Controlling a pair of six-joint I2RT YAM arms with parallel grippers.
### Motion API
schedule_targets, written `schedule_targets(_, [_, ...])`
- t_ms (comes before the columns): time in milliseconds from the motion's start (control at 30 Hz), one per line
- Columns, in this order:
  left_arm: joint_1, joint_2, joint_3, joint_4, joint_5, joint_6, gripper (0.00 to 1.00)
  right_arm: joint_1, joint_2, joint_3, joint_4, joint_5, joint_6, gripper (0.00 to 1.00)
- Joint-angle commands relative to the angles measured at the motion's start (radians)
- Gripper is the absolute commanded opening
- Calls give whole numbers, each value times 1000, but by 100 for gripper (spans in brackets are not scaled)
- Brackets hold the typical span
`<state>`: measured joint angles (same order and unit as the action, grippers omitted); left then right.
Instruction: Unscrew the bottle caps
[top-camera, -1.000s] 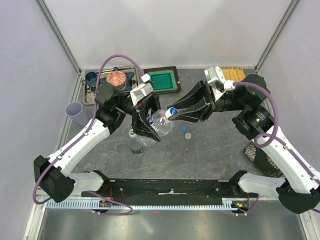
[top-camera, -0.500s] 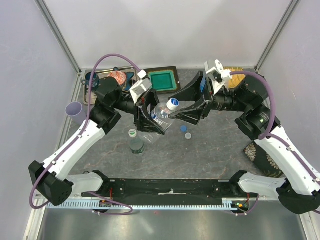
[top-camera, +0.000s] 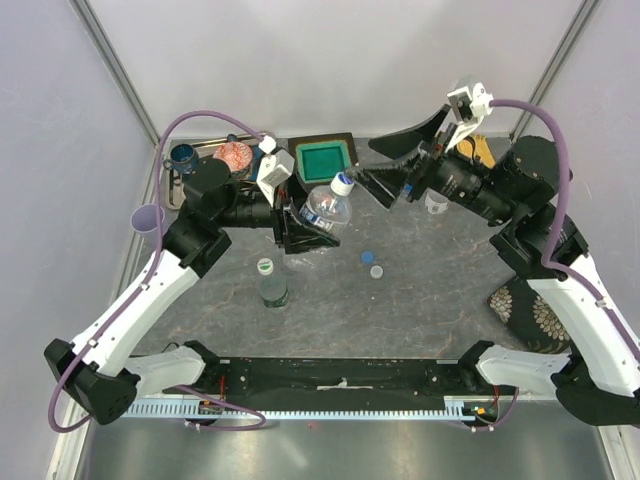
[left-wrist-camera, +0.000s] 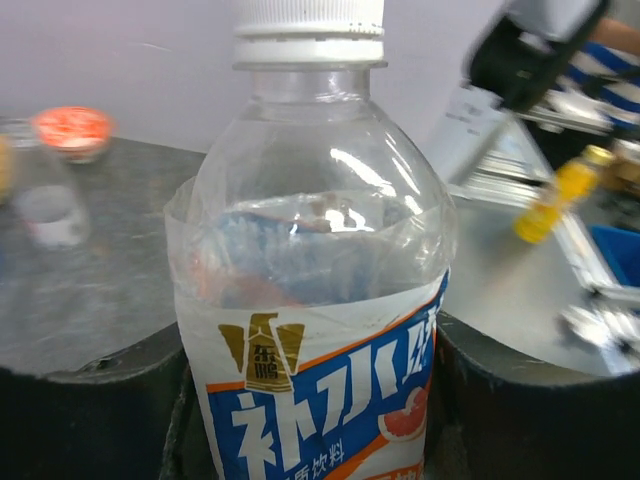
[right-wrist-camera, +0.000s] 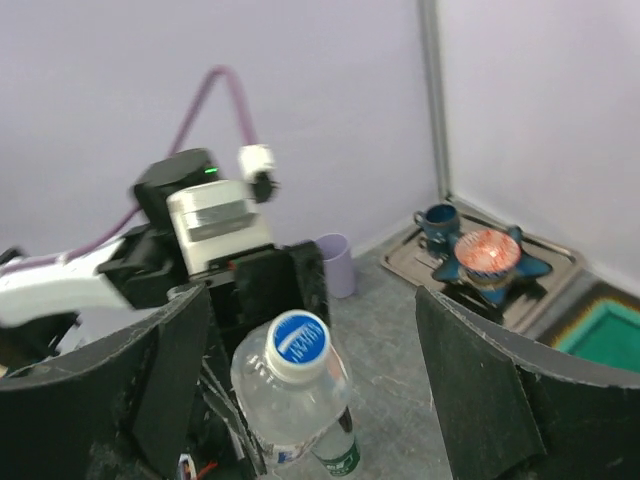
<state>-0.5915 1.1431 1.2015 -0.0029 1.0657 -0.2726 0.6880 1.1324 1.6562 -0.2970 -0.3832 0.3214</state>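
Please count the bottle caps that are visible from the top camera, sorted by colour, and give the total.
Blue-and-white cap, on the held bottle: 1
Green-and-white cap, on the standing bottle: 1
Blue cap, loose: 1
Pale grey-white cap, loose: 1
Total: 4

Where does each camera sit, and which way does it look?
Top external: above and behind, looking down on the table; left arm and right arm show.
Left wrist: looks along the left fingers at the held bottle.
Right wrist: faces the bottle's cap; the open right fingers frame the view.
Both wrist views share that bottle.
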Motion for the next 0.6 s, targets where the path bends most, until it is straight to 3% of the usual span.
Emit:
schedule_targets(0, [-46,-69,-14,-60,-417,160,42,1,27,19,-50,251,114,88])
schedule_targets(200, [-189,-103,-75,-49,-913,304,44,1,55,25,-60,322,206,86])
schedule_targets(300, [-258,-91,-86,-37,-1092,354,45,4,73,34,-60,345,226,85])
schedule_targets(567, [-326,-51,-68,-32,-1225,392,45,44,139,56,-71,368,234,82])
